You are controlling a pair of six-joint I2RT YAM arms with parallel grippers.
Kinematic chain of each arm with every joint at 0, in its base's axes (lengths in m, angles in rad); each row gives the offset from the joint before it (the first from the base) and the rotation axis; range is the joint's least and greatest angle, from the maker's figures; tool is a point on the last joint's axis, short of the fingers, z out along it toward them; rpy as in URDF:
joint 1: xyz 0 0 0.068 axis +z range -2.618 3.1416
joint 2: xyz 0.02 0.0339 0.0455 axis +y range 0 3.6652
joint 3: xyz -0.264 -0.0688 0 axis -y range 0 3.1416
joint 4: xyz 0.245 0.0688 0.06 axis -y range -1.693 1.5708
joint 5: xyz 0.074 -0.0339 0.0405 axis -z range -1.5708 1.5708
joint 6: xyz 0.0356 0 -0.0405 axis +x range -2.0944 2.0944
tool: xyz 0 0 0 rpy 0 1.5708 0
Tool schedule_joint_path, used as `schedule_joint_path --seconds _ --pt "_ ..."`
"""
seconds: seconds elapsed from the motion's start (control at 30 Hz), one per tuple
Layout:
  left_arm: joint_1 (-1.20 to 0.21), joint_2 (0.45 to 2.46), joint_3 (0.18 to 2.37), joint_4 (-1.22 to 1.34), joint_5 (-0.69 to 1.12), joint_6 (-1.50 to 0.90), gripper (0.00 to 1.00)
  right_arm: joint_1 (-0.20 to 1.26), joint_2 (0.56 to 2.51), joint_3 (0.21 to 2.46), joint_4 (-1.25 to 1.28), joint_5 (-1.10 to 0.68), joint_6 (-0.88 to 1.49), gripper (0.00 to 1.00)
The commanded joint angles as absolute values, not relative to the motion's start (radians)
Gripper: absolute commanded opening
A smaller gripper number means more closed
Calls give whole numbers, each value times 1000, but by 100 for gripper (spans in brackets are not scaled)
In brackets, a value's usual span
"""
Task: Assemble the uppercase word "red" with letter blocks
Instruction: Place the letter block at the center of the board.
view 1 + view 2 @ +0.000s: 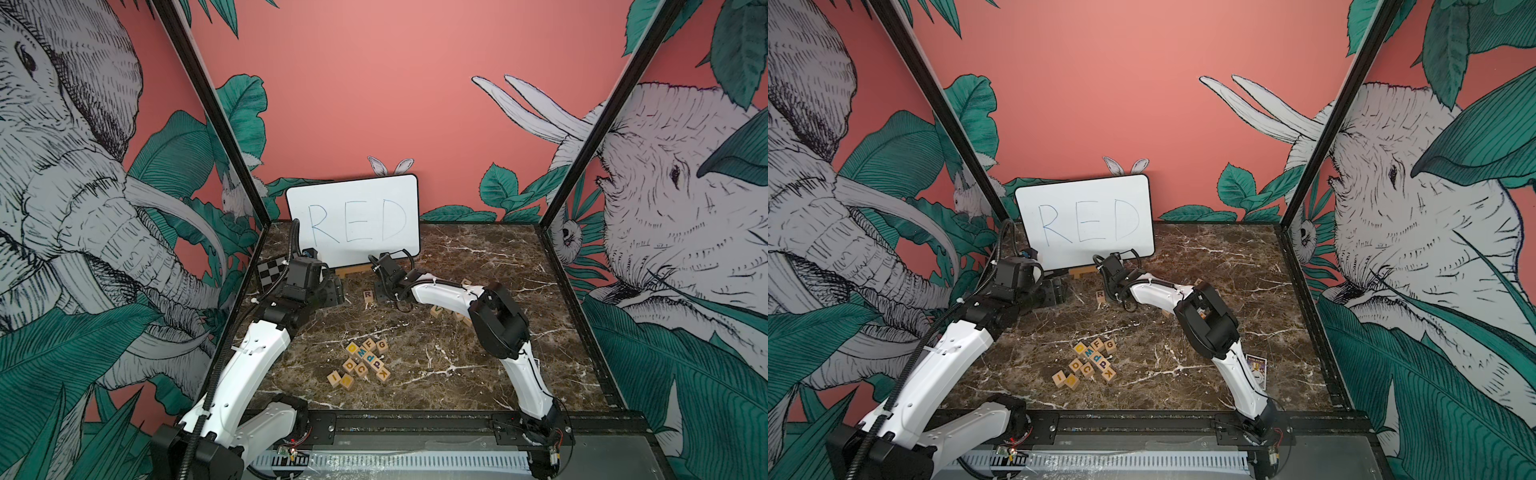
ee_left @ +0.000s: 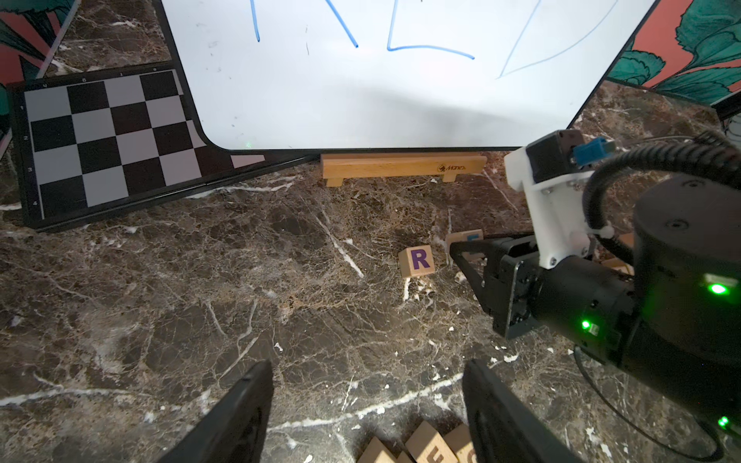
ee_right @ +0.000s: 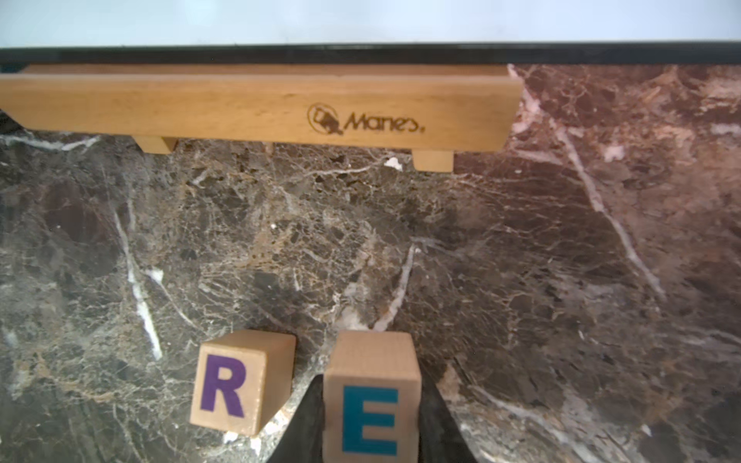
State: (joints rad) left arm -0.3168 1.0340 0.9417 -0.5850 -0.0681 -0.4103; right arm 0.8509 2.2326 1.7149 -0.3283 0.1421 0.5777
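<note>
In front of the white board [image 1: 353, 220] the right gripper [image 3: 372, 421] is clamped on the E block [image 3: 371, 360], just beside the R block [image 3: 232, 385], while the left gripper [image 2: 367, 405], near the board's left end, has its 2 fingers apart, holding nothing.

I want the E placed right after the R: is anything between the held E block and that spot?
Nothing visible blocks it. The E block, clamped in the right gripper, is beside the R block; only the gripper's own finger sits in the narrow gap between them.
</note>
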Motion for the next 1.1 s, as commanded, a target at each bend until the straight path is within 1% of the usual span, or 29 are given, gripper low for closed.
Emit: schedule_joint_path --seconds 0.0,0.77,1.07 --pt "-308 1028 951 -595 -68 -429 77 864 2262 1743 -341 156 602 24" --pt "-298 1024 945 -582 -51 -433 78 884 2289 1775 -370 171 621 26" --pt "-292 1028 944 -581 -44 -440 78 889 2284 1773 -370 173 626 29"
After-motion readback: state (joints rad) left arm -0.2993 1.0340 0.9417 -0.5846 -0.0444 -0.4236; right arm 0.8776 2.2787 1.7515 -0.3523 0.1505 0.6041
